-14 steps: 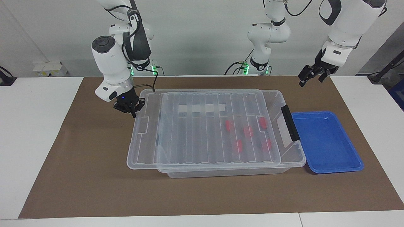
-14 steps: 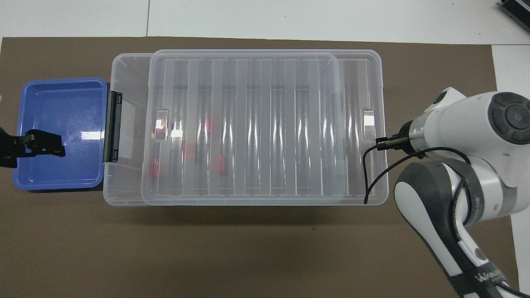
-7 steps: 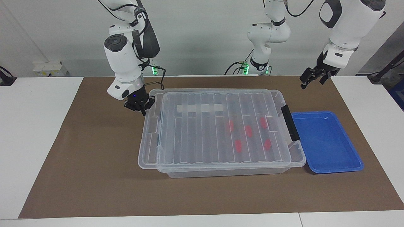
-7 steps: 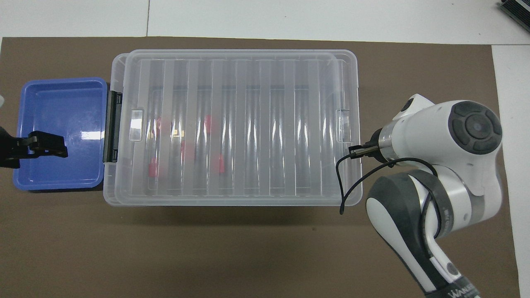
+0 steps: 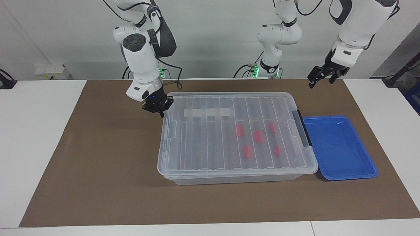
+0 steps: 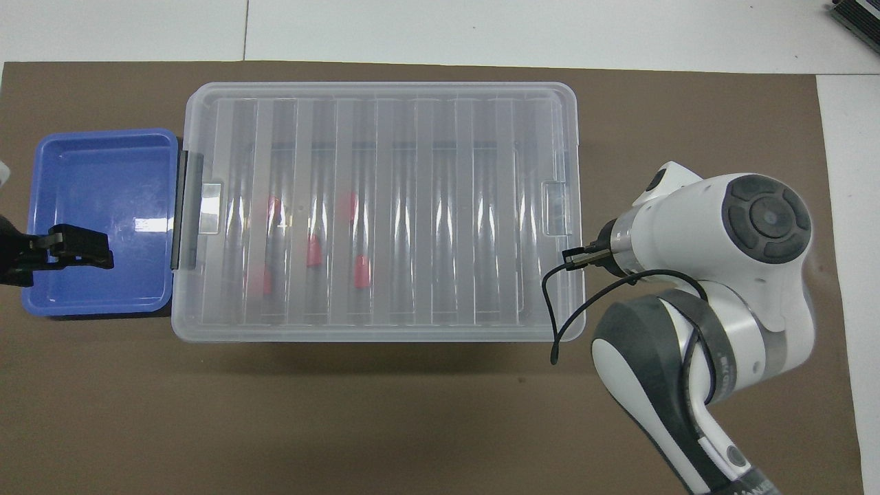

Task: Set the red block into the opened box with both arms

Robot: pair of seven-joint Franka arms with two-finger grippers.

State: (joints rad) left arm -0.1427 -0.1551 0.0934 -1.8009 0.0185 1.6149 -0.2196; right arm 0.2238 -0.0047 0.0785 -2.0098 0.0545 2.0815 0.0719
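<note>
The right gripper (image 5: 160, 111), fingers closed and holding nothing, is pressed against the end of the lid (image 5: 210, 131) at the right arm's end of the box (image 5: 236, 178). The left gripper (image 5: 320, 77), fingers spread, hangs over the blue tray (image 5: 344, 173). Five red blocks (image 5: 258, 136) lie inside the box under the lid, toward the black handle (image 5: 303, 127).

Bright even light, glare on lid (image 6: 385, 206), soft shadows, sharp

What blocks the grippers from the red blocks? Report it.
The clear lid covers the whole box, with the five red blocks beneath it. The shut right gripper sits at the lid's end; the open left gripper waits aloft.
</note>
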